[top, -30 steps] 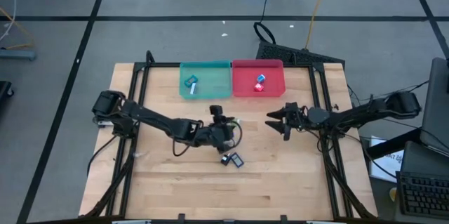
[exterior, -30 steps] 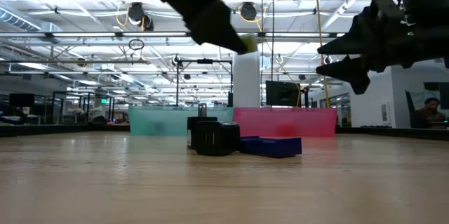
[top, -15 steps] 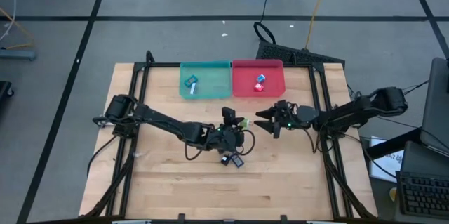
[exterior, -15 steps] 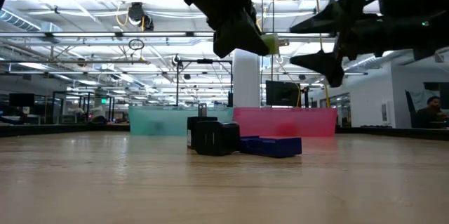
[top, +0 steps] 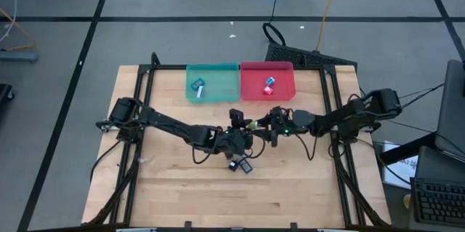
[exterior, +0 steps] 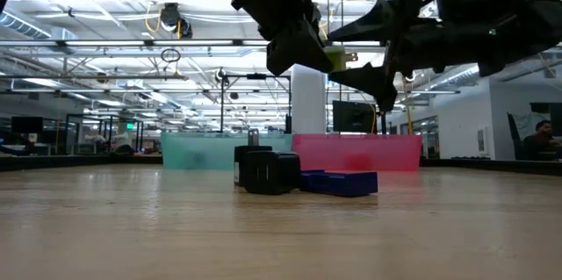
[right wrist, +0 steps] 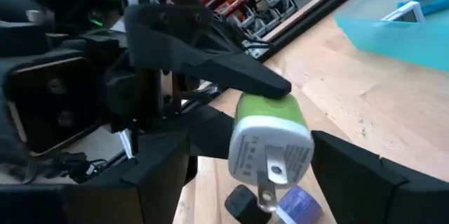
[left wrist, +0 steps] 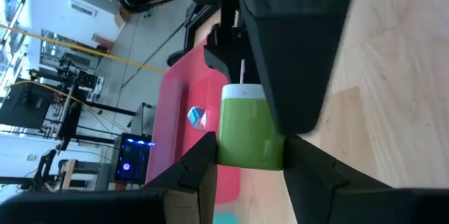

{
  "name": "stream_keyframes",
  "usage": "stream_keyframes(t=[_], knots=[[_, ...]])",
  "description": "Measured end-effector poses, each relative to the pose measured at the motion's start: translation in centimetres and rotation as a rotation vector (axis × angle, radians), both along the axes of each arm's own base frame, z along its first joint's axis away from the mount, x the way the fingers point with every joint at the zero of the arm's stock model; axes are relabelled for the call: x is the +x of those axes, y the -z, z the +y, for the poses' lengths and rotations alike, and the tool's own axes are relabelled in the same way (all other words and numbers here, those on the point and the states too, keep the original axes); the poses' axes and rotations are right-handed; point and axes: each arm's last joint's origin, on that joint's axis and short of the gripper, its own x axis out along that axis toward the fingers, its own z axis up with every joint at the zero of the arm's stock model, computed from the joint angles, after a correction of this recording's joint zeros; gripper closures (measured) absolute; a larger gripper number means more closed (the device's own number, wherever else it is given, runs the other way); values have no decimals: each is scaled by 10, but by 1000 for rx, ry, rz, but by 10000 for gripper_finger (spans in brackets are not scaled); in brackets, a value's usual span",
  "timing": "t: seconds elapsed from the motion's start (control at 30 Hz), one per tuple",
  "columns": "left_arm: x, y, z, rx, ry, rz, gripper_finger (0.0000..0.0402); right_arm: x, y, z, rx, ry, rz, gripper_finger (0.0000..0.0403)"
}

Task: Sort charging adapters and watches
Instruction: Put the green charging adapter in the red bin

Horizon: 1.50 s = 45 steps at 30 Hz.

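Note:
My left gripper is shut on a green charging adapter with a white pronged face, held in the air over the table's middle. My right gripper is open and level. Its fingers stand on either side of the adapter's white end, and I see no touch. A black charging adapter and a dark blue watch lie on the table below. The teal tray holds a teal watch and a whitish item. The red tray holds blue and red adapters. My left gripper pinches the green adapter's body at the end away from the white face, one finger on each of two opposite sides. The fingers come from the table's left, slanting slightly down. The adapter is lifted clear, its prongs pointing at my right gripper.
The two trays stand side by side at the table's far edge. Black frame rails run along the table's left and right sides. Bare wood lies toward the near edge.
My right gripper has travelled toward the table's left, up to the green adapter, and its fingers stand wider apart than a second ago. My left gripper has carried the adapter a little toward the right and rolled its wrist, staying shut on it.

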Motion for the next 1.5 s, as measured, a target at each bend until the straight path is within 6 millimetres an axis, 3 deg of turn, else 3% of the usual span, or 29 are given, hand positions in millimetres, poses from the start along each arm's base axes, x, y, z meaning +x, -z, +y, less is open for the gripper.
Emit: stream_keyframes(t=[0.23, 0.67, 0.87, 1.07, 1.3, 1.5], knots=[[-1, 2, 2, -23, -25, 1, 273, 0, -3, 0, -3, -13, -17, 163], [-1, 1, 2, -39, -37, -16, 273, -1, -3, 0, -11, -7, -15, 272], [-1, 1, 1, -113, -49, -52, 263, -1, -2, 0, -14, -14, -13, 272], [-3, 1, -10, -281, -119, -173, 205, -1, -4, 1, -52, -37, -21, 271], [-8, 1, -15, -323, -113, -146, 157, -1, -3, 1, -63, -43, -16, 272], [-25, -9, -6, -412, -158, -103, 137, -4, -3, -1, -63, -38, -21, 272]])
